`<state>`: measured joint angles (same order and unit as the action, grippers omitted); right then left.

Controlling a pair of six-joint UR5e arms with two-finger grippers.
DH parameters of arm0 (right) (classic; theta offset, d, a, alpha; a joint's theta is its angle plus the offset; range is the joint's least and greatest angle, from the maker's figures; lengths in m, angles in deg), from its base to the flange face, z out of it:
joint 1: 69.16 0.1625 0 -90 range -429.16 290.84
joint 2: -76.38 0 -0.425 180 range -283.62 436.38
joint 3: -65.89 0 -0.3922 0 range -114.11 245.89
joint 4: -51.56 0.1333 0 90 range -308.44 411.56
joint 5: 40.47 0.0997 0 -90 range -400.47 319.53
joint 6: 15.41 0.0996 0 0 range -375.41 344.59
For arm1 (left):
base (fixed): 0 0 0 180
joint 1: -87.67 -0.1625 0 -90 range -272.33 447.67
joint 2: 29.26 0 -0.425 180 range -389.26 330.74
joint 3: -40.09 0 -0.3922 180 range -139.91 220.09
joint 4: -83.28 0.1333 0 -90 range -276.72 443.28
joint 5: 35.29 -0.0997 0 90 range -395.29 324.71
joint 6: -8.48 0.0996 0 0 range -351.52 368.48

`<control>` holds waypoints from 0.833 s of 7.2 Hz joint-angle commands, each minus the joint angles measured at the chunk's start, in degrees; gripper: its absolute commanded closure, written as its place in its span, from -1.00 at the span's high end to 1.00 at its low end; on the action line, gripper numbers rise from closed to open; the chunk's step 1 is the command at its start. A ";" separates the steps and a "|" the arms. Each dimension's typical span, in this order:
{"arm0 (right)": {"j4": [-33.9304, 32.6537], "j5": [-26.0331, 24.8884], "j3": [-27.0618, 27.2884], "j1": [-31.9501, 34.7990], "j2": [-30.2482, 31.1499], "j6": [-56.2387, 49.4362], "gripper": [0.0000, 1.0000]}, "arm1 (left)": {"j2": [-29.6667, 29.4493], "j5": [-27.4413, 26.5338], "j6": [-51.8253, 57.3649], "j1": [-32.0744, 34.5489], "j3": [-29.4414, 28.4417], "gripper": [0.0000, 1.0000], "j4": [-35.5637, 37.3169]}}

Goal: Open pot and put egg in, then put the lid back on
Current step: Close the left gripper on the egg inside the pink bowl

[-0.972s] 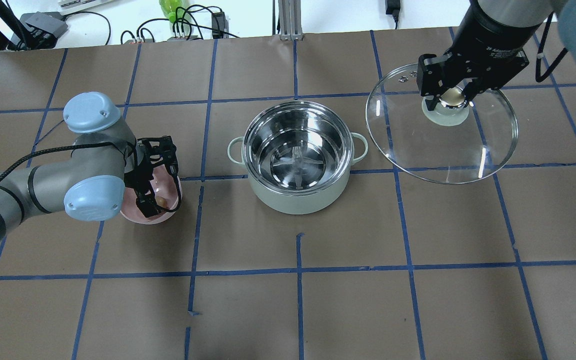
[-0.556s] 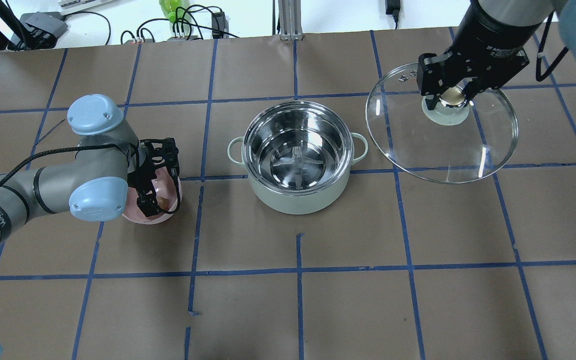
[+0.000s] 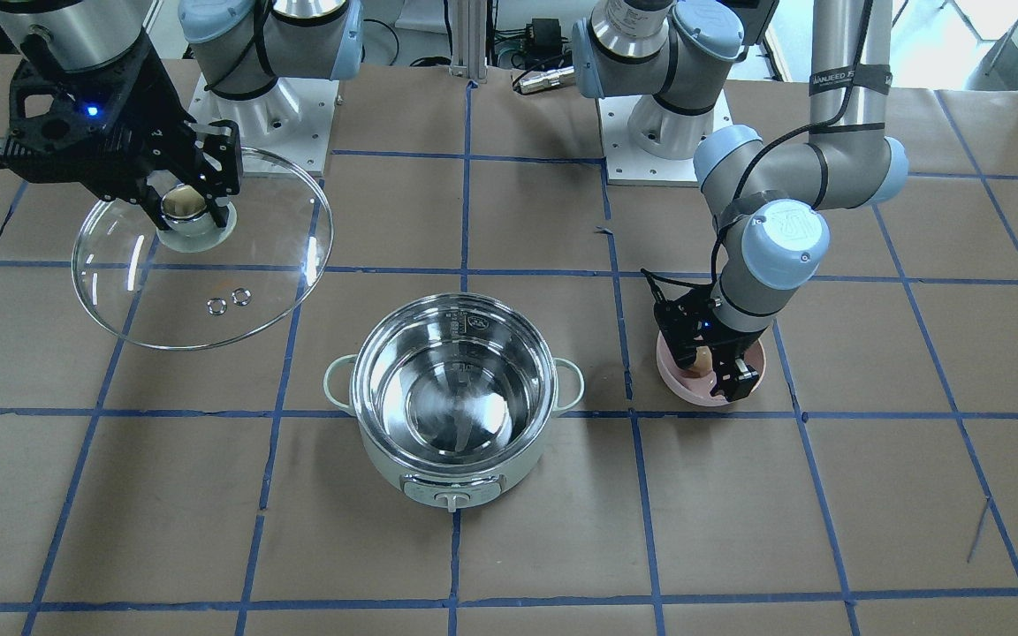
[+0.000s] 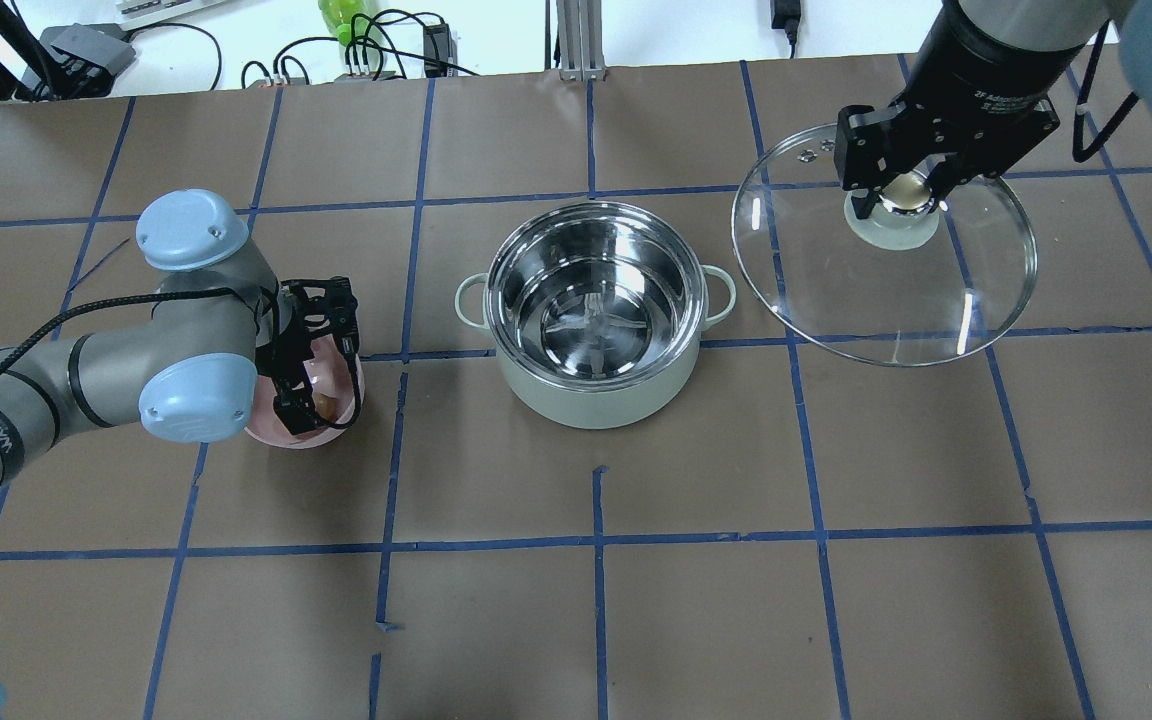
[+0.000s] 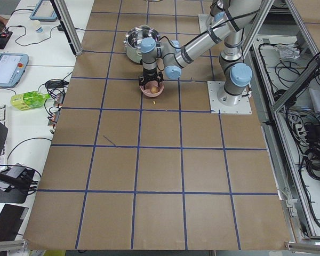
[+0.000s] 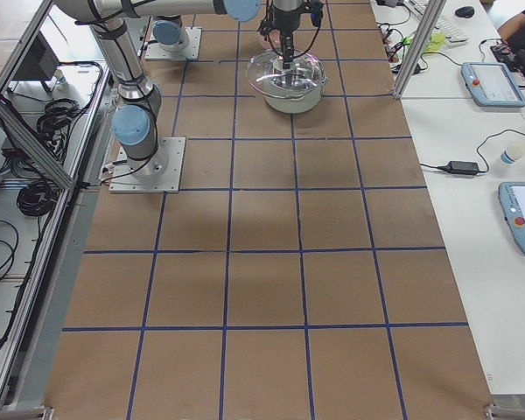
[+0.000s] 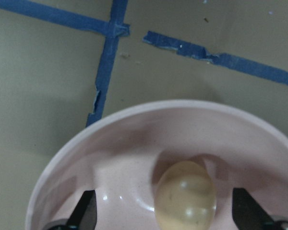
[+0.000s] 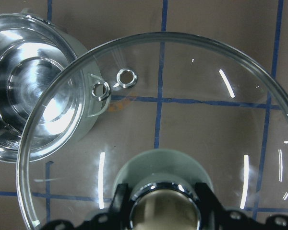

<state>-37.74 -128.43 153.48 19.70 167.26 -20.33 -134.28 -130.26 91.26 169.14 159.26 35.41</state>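
Note:
The mint-green pot (image 4: pixel 586 405) stands open at the table's middle, its steel inside empty; it also shows in the front view (image 3: pixel 403 473). My right gripper (image 4: pixel 904 190) is shut on the knob of the glass lid (image 4: pixel 886 290) and holds it in the air to the pot's right, also seen in the right wrist view (image 8: pixel 182 120). The tan egg (image 7: pixel 186 201) lies in a pink bowl (image 7: pixel 134 115) to the pot's left. My left gripper (image 7: pixel 165 215) is open and lowered into the bowl, one finger on each side of the egg, with gaps.
The pink bowl (image 4: pixel 348 380) sits about a pot's width to the left of the pot. The table is brown paper with a blue tape grid. Cables and a green bottle (image 4: pixel 341 20) lie beyond the far edge. The arm bases (image 3: pixel 253 106) stand behind the pot.
My left arm's elbow and wrist have shifted slightly; its gripper stays in the bowl around the egg. The right gripper and lid have hardly moved.

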 commanded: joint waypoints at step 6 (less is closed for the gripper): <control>0.00 -0.02 0.04 -0.01 0.00 0.00 -0.69 | -0.01 -0.57 -2.52 -0.08 0.19 0.32 -0.30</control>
<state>-37.74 -128.41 153.52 19.70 167.26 -20.33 -134.29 -130.80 90.05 169.06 159.44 35.12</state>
